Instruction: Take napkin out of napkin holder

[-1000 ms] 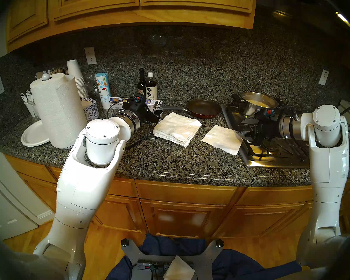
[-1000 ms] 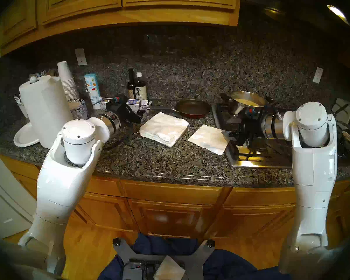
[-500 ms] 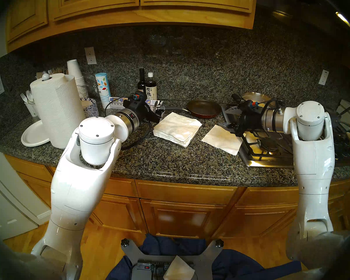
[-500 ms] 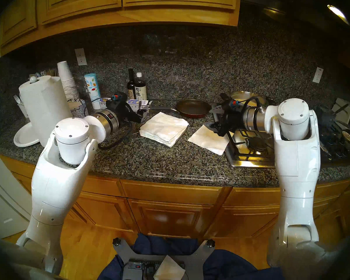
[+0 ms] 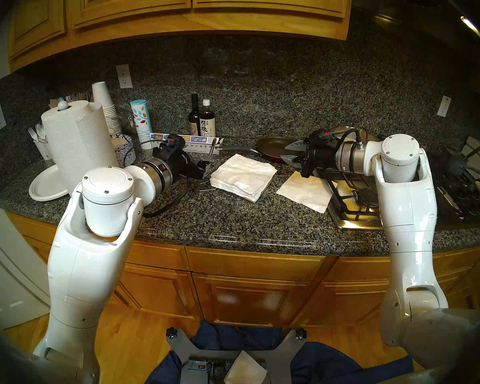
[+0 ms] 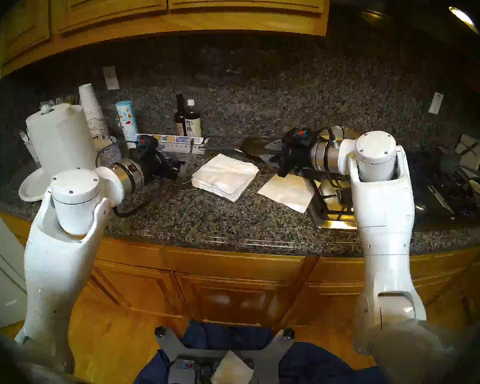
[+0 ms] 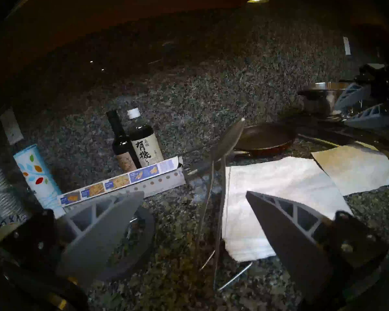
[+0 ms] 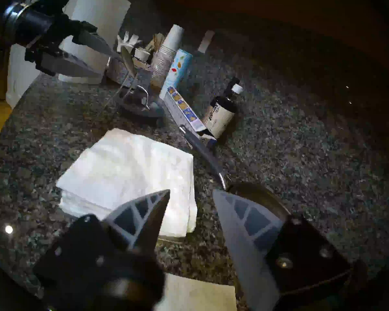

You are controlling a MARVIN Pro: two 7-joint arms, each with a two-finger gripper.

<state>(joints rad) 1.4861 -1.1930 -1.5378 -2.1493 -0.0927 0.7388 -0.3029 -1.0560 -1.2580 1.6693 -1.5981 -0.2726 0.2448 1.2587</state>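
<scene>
A single white napkin (image 5: 305, 191) lies flat on the counter, its right corner on the stove's edge; it also shows in the head right view (image 6: 287, 192). The napkin holder's wire frame (image 7: 234, 277) carries a stack of napkins (image 5: 243, 177). Its leaf-tipped arm (image 7: 228, 142) stands raised at the stack's left side. My left gripper (image 5: 204, 167) is open and empty just left of that arm, not touching it. My right gripper (image 5: 290, 152) is open and empty, in the air above the single napkin's far corner.
A frying pan (image 5: 279, 150) lies behind the napkins, its handle toward the holder. The stove (image 5: 355, 206) with a steel pot is at the right. Two bottles (image 5: 203, 120), a long box (image 5: 186, 142), a paper towel roll (image 5: 79, 150), cups and plates stand at the left.
My right gripper has risen off the single napkin's right edge and moved left and back. My left gripper has drawn back to the left from the holder's arm, which stays raised.
</scene>
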